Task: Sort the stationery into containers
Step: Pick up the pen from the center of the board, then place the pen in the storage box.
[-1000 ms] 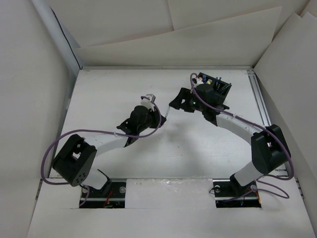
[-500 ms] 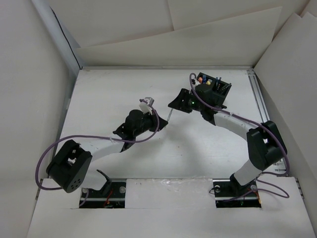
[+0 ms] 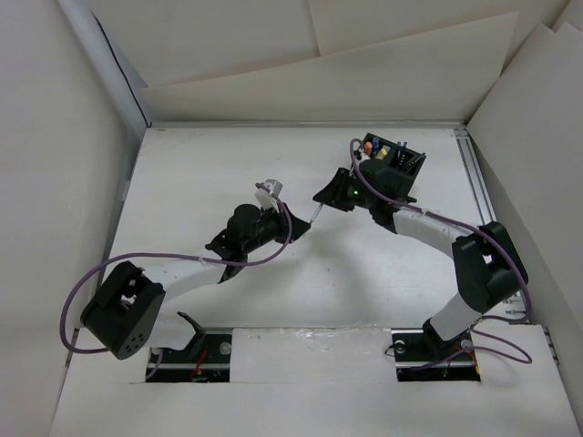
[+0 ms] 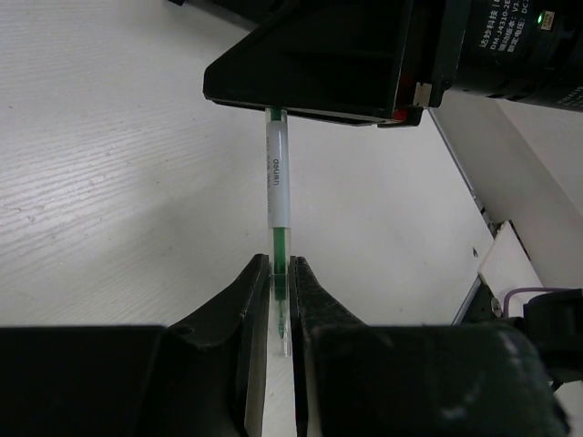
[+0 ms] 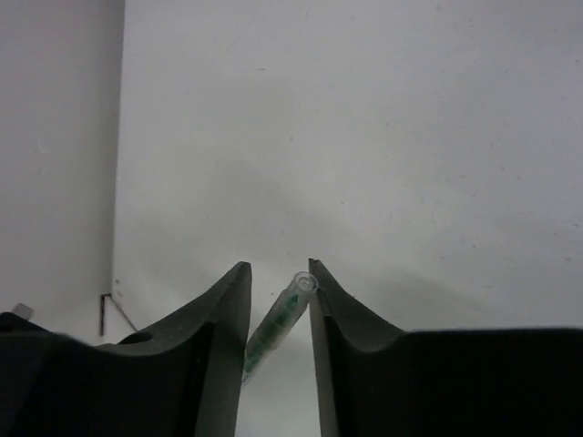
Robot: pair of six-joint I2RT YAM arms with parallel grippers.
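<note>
A slim green pen spans the gap between my two grippers above the middle of the table. My left gripper is shut on its tip end. The pen's other end runs up into my right gripper, whose jaws stand a little wider than the pen. There the pen leans slantwise, its clear end against the right fingertip. In the top view the pen shows as a short pale line between both hands. The black container stands at the back right with orange and yellow highlighters in it.
The right arm's wrist hangs just in front of the container and hides part of it. White walls close the table on the left and right. Purple cables loop off both arms.
My right gripper's jaws have narrowed around the pen's far end. The left arm's elbow has swung down and left, while its grip on the pen holds.
</note>
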